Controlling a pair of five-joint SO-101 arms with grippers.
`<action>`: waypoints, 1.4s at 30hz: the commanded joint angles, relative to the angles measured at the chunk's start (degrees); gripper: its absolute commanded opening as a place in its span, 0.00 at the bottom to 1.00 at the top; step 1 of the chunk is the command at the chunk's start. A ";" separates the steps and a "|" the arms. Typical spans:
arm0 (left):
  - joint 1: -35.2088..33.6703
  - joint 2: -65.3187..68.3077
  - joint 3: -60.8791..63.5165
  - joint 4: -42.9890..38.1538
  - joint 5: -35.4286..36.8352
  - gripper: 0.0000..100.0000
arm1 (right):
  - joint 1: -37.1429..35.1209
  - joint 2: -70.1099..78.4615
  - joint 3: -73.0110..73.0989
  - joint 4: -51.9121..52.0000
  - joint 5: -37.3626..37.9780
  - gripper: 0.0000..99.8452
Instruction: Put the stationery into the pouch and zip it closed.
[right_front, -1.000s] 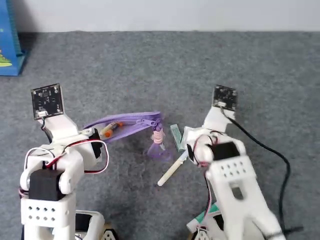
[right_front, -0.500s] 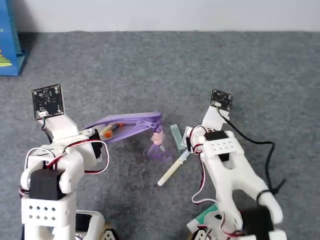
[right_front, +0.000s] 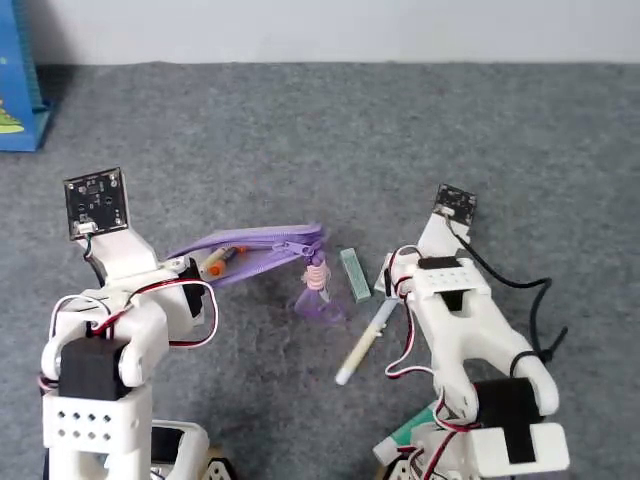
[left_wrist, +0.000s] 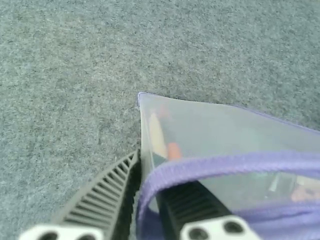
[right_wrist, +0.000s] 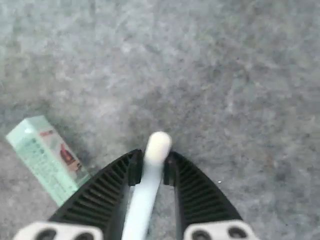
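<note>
From above, the left gripper is pinching one end of the purple pouch, which is held up over the grey mat. The right gripper is clamping the top of the white pen, with the green eraser lying just beside it. In the left wrist view, the left gripper is biting shut on the pouch rim. In the right wrist view, the right gripper is squeezing the pen, the eraser close by. Since a second ago the right arm has come down and closed its gripper on the pen; the left is staying put.
</note>
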 joint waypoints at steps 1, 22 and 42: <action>0.09 0.79 -0.40 -1.49 -0.35 0.01 | 0.40 -0.22 -3.34 0.75 1.14 0.01; 0.18 0.79 -0.31 -1.49 -0.35 0.01 | -8.40 -65.10 -3.34 22.20 12.57 0.01; 0.18 0.79 -0.31 -1.49 -0.35 0.01 | -29.41 -80.31 -2.99 -12.44 17.41 0.01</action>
